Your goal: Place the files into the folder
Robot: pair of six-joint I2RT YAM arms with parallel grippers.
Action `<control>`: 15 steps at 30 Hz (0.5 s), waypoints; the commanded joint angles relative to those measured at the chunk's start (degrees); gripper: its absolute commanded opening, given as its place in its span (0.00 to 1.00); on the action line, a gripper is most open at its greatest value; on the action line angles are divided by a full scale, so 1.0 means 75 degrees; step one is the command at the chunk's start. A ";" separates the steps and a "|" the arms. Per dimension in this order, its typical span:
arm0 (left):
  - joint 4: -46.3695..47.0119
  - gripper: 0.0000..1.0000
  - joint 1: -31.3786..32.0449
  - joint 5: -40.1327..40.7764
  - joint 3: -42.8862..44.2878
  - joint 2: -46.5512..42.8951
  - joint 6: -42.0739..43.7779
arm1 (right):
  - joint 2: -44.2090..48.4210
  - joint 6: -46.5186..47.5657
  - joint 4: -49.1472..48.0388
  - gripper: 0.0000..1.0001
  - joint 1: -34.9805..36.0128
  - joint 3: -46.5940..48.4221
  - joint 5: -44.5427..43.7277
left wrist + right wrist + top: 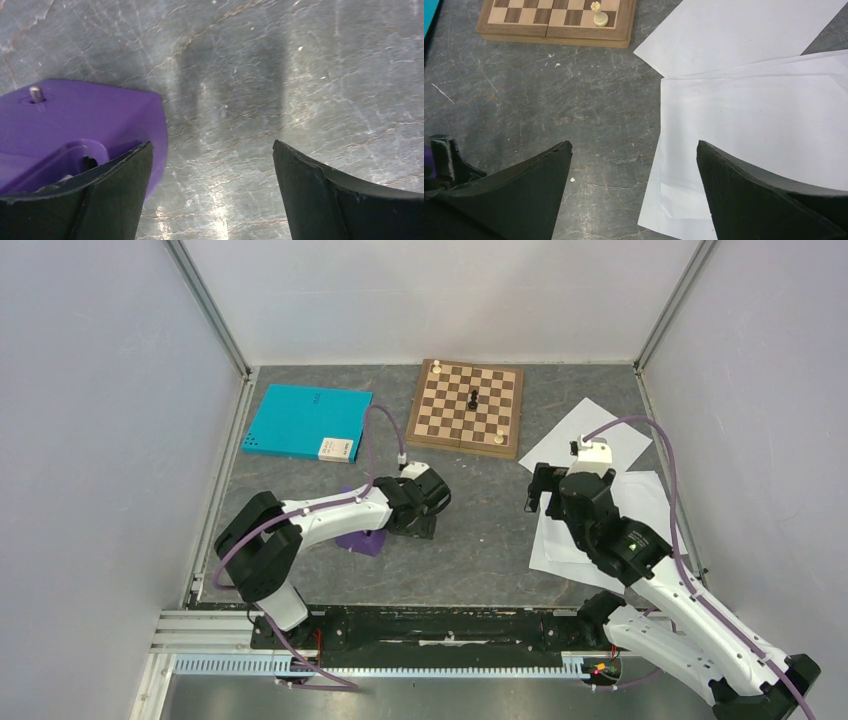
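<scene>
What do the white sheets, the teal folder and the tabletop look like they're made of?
The files: thin matte white paper, lying flat, edges overlapping. The folder: smooth teal cover, plastic or coated card; can't tell which. The table: grey veined stone look, slightly glossy with reflections, possibly laminate.

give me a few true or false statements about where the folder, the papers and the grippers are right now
1. The folder lies closed at the far left of the table. True.
2. The files are already inside it. False: the white sheets lie loose on the table's right side.
3. The left gripper and the right gripper are both open and empty. True.
4. The chessboard carries no pieces. False: a dark piece stands near its middle, light ones near its edges.
5. The purple metronome sits beside the right gripper. False: it is beside the left gripper.
</scene>
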State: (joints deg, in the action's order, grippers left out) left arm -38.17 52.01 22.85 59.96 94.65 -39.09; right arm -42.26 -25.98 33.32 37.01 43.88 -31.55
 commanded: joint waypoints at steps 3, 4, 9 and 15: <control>-0.0303 0.96 -0.0382 0.0452 -0.0641 -0.0788 -0.0743 | 0.0156 -0.0037 -0.0314 0.98 0.0006 -0.0290 0.0127; -0.0312 0.96 -0.0496 0.0410 -0.0749 -0.0889 -0.0742 | 0.0166 -0.0040 -0.0317 0.98 0.0006 -0.0317 0.0138; -0.0119 0.99 -0.1491 -0.0150 -0.1163 -0.1367 -0.0303 | 0.0198 0.0009 -0.0326 0.98 0.0005 -0.0366 0.0227; -0.0199 1.00 -0.2785 -0.0469 -0.1292 -0.1762 0.0183 | 0.0241 0.0081 -0.0504 0.98 -0.0001 -0.0566 0.0413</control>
State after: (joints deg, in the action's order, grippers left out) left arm -38.92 36.18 20.08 50.54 83.85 -40.99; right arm -41.10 -25.93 32.25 36.99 40.86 -29.52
